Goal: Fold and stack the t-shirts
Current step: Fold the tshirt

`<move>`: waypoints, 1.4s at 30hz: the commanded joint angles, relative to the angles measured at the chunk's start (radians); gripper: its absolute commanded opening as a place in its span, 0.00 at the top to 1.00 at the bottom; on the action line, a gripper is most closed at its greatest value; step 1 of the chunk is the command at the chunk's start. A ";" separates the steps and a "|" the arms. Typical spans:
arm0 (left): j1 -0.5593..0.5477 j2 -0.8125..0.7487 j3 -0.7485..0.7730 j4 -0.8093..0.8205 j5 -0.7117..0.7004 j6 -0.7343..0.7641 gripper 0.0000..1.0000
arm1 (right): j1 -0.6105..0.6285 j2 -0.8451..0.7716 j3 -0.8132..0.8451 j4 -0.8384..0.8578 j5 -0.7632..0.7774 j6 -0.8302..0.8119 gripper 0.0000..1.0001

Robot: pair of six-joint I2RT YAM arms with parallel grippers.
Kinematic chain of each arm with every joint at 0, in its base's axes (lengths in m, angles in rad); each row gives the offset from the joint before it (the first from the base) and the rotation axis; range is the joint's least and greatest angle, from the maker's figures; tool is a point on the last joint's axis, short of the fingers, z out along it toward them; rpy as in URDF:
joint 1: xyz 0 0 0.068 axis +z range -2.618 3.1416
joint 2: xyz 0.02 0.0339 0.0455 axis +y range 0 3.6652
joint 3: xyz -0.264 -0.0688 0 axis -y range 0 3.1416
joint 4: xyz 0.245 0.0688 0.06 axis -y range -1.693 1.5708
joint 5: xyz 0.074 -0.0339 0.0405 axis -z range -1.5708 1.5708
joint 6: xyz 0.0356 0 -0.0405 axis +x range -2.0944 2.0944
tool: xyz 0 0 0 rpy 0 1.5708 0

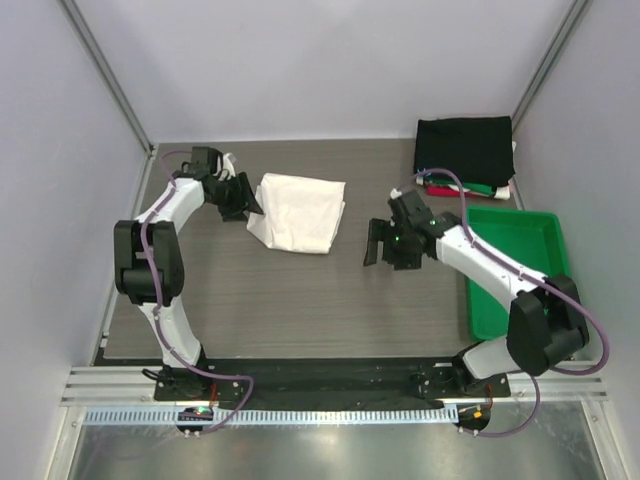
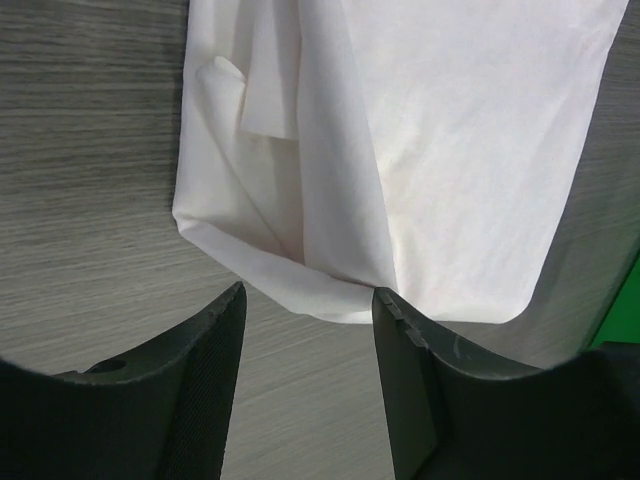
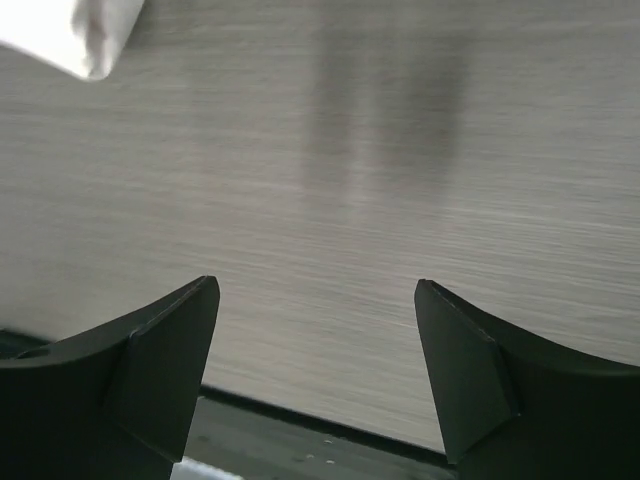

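Only the top view shows the black folded cloth t-shirt (image 1: 464,147) at the far right of the grey wood-grain bench (image 1: 300,300), just beyond the green plastic tray (image 1: 520,270). The left jaws stand spread and empty, just beside the left edge of the white folded cloth t-shirt (image 1: 298,212) mid-bench. The left wrist view reveals its layered folds. The right jaws gape wide over bare bench, holding nothing.

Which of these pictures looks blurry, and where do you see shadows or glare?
Right wrist view: the tabletop grain looks smeared sideways, with a soft dark shadow band near the top. Left wrist view: the white t-shirt is sharp and evenly lit, its folds gently shaded. Top view: flat, even light with only faint shadows, and a dull sheen on the metal strip at the bottom.
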 commanded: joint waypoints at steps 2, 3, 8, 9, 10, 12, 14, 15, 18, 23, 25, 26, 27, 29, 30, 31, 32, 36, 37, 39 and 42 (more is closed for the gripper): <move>-0.003 0.023 -0.019 0.097 0.046 0.058 0.46 | -0.011 -0.008 -0.211 0.655 -0.469 0.215 0.16; -0.003 0.035 -0.030 0.126 0.087 0.065 0.46 | -0.011 0.009 -0.228 0.706 -0.497 0.258 0.17; -0.001 0.057 -0.065 0.226 0.192 0.113 0.45 | -0.012 0.040 -0.227 0.795 -0.532 0.274 0.18; 0.000 0.060 -0.071 0.241 0.207 0.128 0.45 | -0.012 0.040 -0.230 0.795 -0.535 0.278 0.18; 0.003 0.066 -0.088 0.257 0.219 0.131 0.44 | -0.014 0.037 -0.234 0.801 -0.540 0.279 0.18; 0.011 0.077 -0.100 0.296 0.252 0.132 0.44 | -0.018 0.032 -0.245 0.806 -0.549 0.280 0.18; 0.017 0.103 -0.102 0.304 0.290 0.119 0.45 | -0.023 0.024 -0.270 0.817 -0.552 0.283 0.18; 0.017 0.108 -0.105 0.304 0.293 0.119 0.47 | -0.029 0.024 -0.285 0.829 -0.554 0.286 0.18; 0.017 0.102 -0.116 0.287 0.260 0.112 0.63 | -0.038 0.030 -0.305 0.861 -0.574 0.308 0.18; 0.017 0.091 -0.079 0.061 0.044 0.053 0.92 | -0.041 0.086 -0.324 0.958 -0.603 0.343 0.19; 0.017 0.063 -0.102 0.022 -0.090 0.027 0.97 | -0.043 0.102 -0.316 0.982 -0.607 0.352 0.19; 0.017 0.040 -0.119 0.005 -0.134 -0.002 0.98 | -0.041 0.110 -0.311 0.985 -0.612 0.352 0.20; 0.017 0.001 -0.152 -0.002 -0.227 -0.011 0.99 | -0.041 0.119 -0.307 0.985 -0.614 0.349 0.20; 0.017 -0.032 -0.168 -0.050 -0.326 -0.043 1.00 | -0.043 0.124 -0.288 0.966 -0.612 0.334 0.20; 0.017 -0.047 -0.175 -0.070 -0.372 -0.069 1.00 | -0.043 0.126 -0.281 0.950 -0.607 0.320 0.20; 0.019 -0.050 -0.182 -0.085 -0.405 -0.079 1.00 | -0.043 0.126 -0.271 0.927 -0.606 0.305 0.20; 0.020 -0.053 -0.192 -0.102 -0.408 -0.086 1.00 | -0.046 0.126 -0.271 0.926 -0.606 0.302 0.20; 0.022 -0.049 -0.252 -0.124 -0.481 -0.132 1.00 | -0.051 0.127 -0.274 0.924 -0.609 0.297 0.20; 0.020 -0.046 -0.252 -0.134 -0.503 -0.154 0.97 | -0.052 0.126 -0.270 0.915 -0.607 0.295 0.20; 0.020 -0.056 -0.237 -0.186 -0.547 -0.166 0.89 | -0.051 0.116 -0.258 0.889 -0.603 0.274 0.20; 0.020 -0.147 -0.223 -0.243 -0.624 -0.187 0.67 | -0.049 0.097 -0.215 0.826 -0.589 0.254 0.20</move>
